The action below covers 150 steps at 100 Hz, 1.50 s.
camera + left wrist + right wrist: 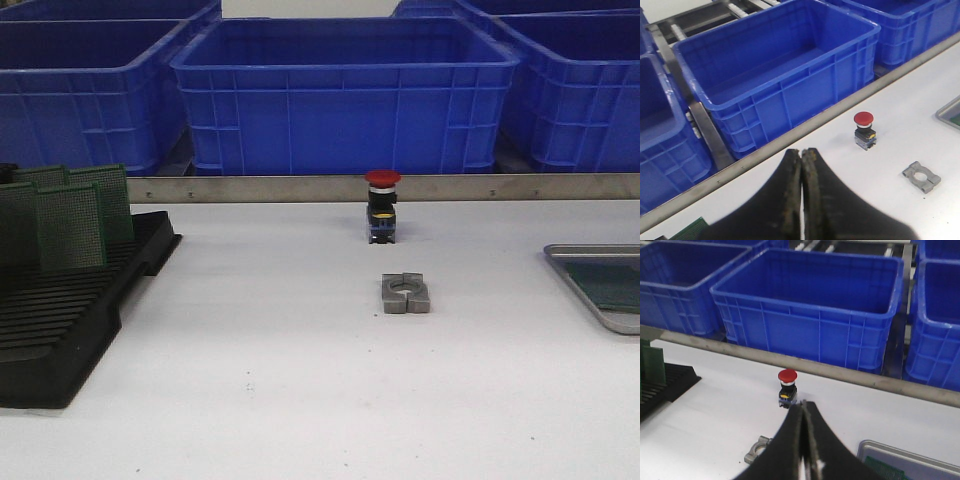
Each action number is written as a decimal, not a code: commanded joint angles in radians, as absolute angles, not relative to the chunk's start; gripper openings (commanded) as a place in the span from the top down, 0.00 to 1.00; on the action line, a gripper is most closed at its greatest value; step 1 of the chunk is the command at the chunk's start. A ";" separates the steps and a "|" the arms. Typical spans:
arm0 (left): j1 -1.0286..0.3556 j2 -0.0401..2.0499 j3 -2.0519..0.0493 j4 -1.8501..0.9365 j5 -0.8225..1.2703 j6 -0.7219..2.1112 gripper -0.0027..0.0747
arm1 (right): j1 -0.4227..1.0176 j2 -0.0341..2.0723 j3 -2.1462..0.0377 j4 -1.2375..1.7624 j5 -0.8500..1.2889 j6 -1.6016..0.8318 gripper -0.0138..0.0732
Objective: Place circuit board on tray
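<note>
Green perforated circuit boards [70, 225] stand upright in the black slotted plastic rack [60, 320] at table left; one green board [612, 283] already lies in the shallow silver-grey metal tray [570, 262] at table right. Risk: the red-capped push-button switch [382, 205] and grey metal clamp block [405, 293] sit between rack and tray, so a low carry could strike them. Left gripper [801, 165] and right gripper [803, 415] both hang above the table, jaws pressed together, holding nothing.
</note>
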<state>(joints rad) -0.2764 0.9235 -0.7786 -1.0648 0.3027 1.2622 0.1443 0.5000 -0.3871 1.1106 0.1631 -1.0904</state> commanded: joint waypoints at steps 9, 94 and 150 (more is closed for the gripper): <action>-0.272 0.721 -0.670 -1.110 0.201 1.251 0.99 | 0.146 0.336 -0.350 1.127 0.142 -1.104 0.91; -0.272 0.303 -0.373 -1.147 0.125 1.251 0.99 | 0.146 0.115 -0.235 1.127 0.241 -1.104 0.91; -0.269 0.303 -0.359 -1.132 0.072 1.250 0.99 | 0.146 0.115 -0.235 1.127 0.241 -1.104 0.91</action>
